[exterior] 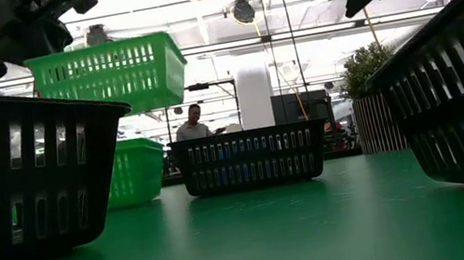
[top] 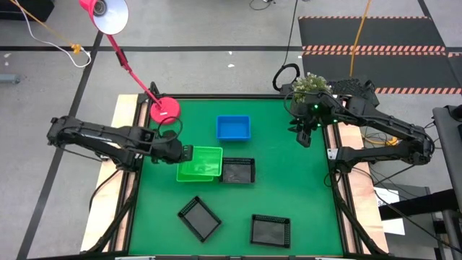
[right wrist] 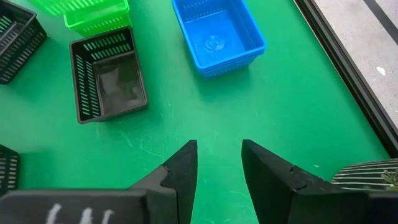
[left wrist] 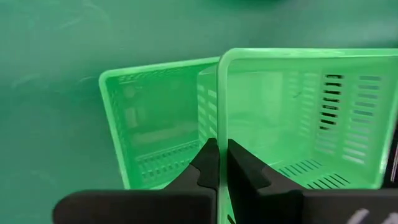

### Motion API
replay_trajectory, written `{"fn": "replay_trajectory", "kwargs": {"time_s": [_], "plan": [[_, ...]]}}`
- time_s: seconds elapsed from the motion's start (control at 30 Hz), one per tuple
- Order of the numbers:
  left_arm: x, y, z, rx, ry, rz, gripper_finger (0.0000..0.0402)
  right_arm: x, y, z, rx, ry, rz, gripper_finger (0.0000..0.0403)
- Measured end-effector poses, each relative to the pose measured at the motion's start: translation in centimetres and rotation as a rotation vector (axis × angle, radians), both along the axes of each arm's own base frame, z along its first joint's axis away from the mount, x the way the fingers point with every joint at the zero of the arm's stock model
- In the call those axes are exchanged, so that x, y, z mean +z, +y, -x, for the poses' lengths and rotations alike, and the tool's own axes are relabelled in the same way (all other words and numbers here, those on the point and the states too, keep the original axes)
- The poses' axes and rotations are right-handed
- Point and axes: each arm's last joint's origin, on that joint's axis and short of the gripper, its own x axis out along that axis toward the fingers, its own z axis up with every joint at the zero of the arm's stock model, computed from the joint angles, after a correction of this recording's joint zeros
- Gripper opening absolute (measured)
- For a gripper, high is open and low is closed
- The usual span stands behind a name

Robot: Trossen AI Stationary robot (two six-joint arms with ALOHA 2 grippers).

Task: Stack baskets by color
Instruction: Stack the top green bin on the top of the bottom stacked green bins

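1. At the left of the high view, the left gripper [top: 184, 152] is clamped tight on the near wall of a bright green slotted plastic basket [top: 204, 157] and holds it in the air. The low view shows this basket [exterior: 109, 75] lifted clear of the table, and the left wrist view shows the two dark fingers [left wrist: 208, 163] pinching its rim.

2. Directly beneath, a second bright green plastic basket [top: 189, 173] sits on the green table mat [top: 303, 195], left of centre in the high view. The wrist view shows it offset from the carried one, so the two are not yet lined up.

3. To do this step well, the left arm should square the carried basket's walls with the lower one, centre it, and lower it level. It should let go only once the basket nests, since a tilted drop could catch a rim.

4. In the centre, a black mesh-sided basket [top: 237, 171] sits just beside the green pair, and could be bumped in the descent. Two more black mesh baskets [top: 199, 217] [top: 270, 230] lie along the lower edge.

5. Above centre sits a blue plastic basket stack [top: 233, 128].

6. At the upper right, the right gripper [top: 306, 131] hovers with its fingers apart, holding nothing.
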Motion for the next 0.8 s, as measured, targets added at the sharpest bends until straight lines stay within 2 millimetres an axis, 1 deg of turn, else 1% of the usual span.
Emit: {"fn": "replay_trajectory", "kwargs": {"time_s": [0.13, 0.3, 0.43, 0.6, 0.7, 0.8], "plan": [[-0.6, -0.4, -0.1, 0.025, -0.025, -0.019, 0.0007, 0.2, 0.1, 0.3, 0.0, -0.012, 0.005, 0.0118], [-1.4, -0.8, 0.2, 0.02, 0.004, -0.018, 0.0014, 0.4, 0.3, 0.6, -0.001, -0.025, 0.01, 0.0118], [-1.8, -1.1, 0.4, 0.006, 0.019, -0.019, 0.0008, 0.5, 0.3, 0.7, -0.002, -0.028, 0.012, 0.0118], [-2.5, -1.3, 0.7, 0.007, 0.042, -0.015, 0.0013, 0.5, 0.3, 0.6, -0.021, -0.037, 0.0, 0.0118], [-2.6, -1.5, 0.7, -0.001, 0.042, -0.014, 0.0018, 0.6, 0.2, 0.5, -0.04, -0.057, -0.009, 0.0118], [-2.6, -1.6, 0.7, -0.002, 0.04, -0.013, 0.0008, 0.7, 0.2, 0.4, -0.05, -0.069, -0.012, 0.0118]]}}
